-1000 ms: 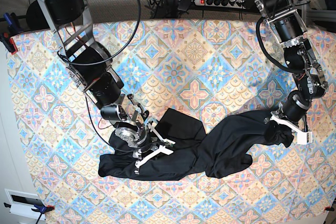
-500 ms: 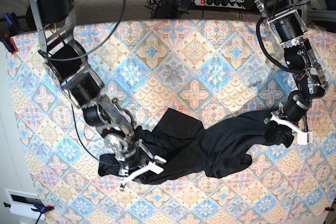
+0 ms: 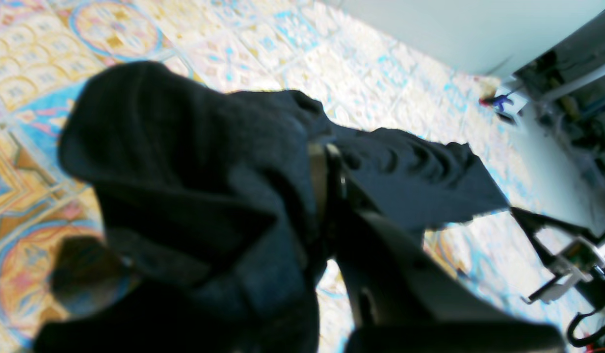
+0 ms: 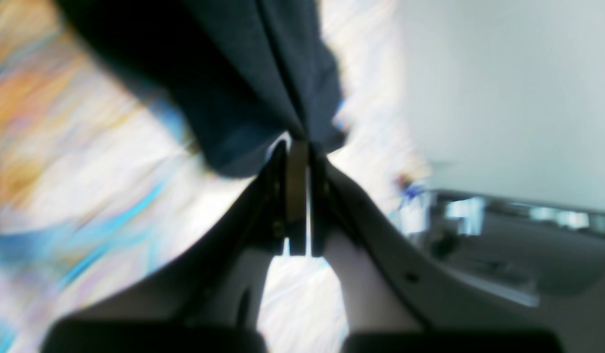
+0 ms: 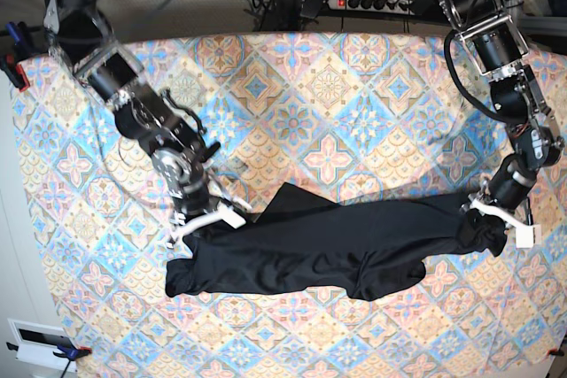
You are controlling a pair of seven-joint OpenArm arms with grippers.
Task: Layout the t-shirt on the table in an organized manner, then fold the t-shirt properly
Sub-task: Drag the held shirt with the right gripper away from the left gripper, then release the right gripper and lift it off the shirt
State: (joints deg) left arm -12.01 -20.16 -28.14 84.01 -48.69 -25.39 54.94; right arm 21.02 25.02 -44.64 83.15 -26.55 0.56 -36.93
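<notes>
The black t-shirt (image 5: pixel 328 250) lies stretched in a long, wrinkled band across the near half of the table (image 5: pixel 328 112). My right gripper (image 5: pixel 213 217) is at the shirt's left upper corner, shut on that edge. In the blurred right wrist view its jaws (image 4: pixel 297 157) are pressed together on the t-shirt (image 4: pixel 263 73). My left gripper (image 5: pixel 498 217) is at the shirt's right end, shut on a bunched fold. In the left wrist view the t-shirt (image 3: pixel 184 171) wraps over that gripper's finger (image 3: pixel 327 186) and hides the tips.
A power strip (image 5: pixel 372 2) and cables lie behind the table's far edge. A blue clamp (image 5: pixel 18 42) grips the left edge. A white box (image 5: pixel 40 340) sits off the near left corner. Patterned cloth shows all round the shirt.
My right gripper has carried the shirt's left edge back and leftward, away from the near edge. The crumpled middle has pulled out into a straighter band. The left gripper shifted slightly rightward.
</notes>
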